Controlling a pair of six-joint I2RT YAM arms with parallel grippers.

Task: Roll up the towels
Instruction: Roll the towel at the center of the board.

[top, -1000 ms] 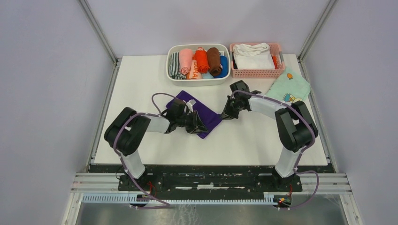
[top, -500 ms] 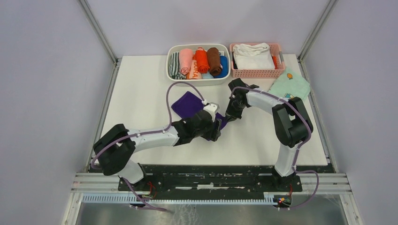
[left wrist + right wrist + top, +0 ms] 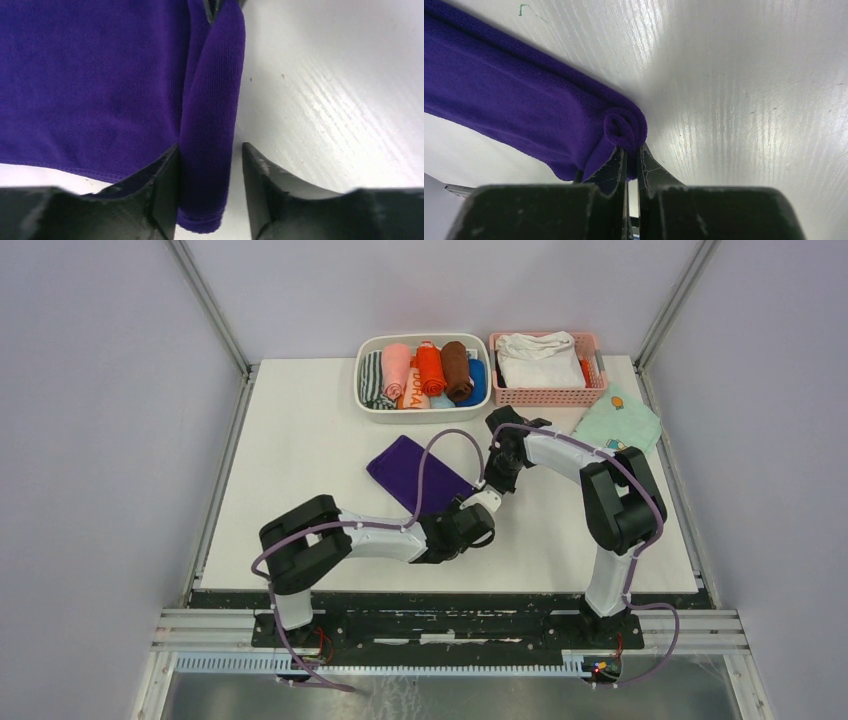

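- Top external view: we see the purple towel (image 3: 410,468) lying flat in the middle of the white table (image 3: 300,460), and both arms reach to one edge of it
- That edge is curled into a thin roll
- Our left gripper (image 3: 210,147) is spread, with one finger on each side of the roll; one finger touches the cloth, the other is just beside it
- Our right gripper (image 3: 631,149) is pressed almost together, right at the end of the roll; we cannot tell if cloth is caught inside
- The pink towel (image 3: 396,368) sits rolled up in the white tub (image 3: 362,405) at the far side
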